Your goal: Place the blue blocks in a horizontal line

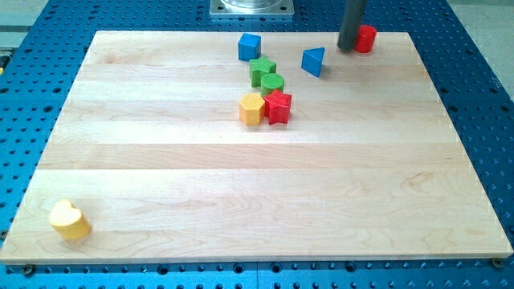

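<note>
A blue cube (250,46) sits near the view's top, centre. A blue triangular block (313,61) lies to its right and slightly lower. My tip (348,47) is at the view's top right, just right of the blue triangular block with a small gap. It touches or nearly touches a red cylinder (366,38) on its right.
A green star block (262,70) and a green cylinder (272,84) sit below the blue cube. A yellow hexagonal block (252,108) and a red star block (278,107) lie under them. A yellow heart block (69,220) is at the view's bottom left.
</note>
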Tool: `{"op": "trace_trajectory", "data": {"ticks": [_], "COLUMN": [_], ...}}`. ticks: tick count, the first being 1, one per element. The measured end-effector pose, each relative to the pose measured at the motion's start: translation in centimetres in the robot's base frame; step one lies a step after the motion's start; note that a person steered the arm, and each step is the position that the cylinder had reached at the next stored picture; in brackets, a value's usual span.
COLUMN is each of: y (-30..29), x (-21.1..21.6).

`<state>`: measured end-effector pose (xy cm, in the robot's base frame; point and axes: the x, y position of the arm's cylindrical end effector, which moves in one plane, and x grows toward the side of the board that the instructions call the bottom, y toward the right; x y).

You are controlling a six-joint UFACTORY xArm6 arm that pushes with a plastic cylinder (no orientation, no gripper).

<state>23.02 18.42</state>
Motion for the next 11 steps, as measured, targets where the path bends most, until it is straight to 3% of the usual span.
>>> {"op": "trace_trajectory", "data": {"ticks": [1,2,3,4,5,6,7,9,10,11], "y": [1.0,-3.6,-10.7,-10.3,-5.0,-5.0,-12.5,-4.0,-3.2,-11.5], "x": [0.8,7.8,10.0,8.0,5.8,4.4,3.3,1.0,0.8,0.0]}}
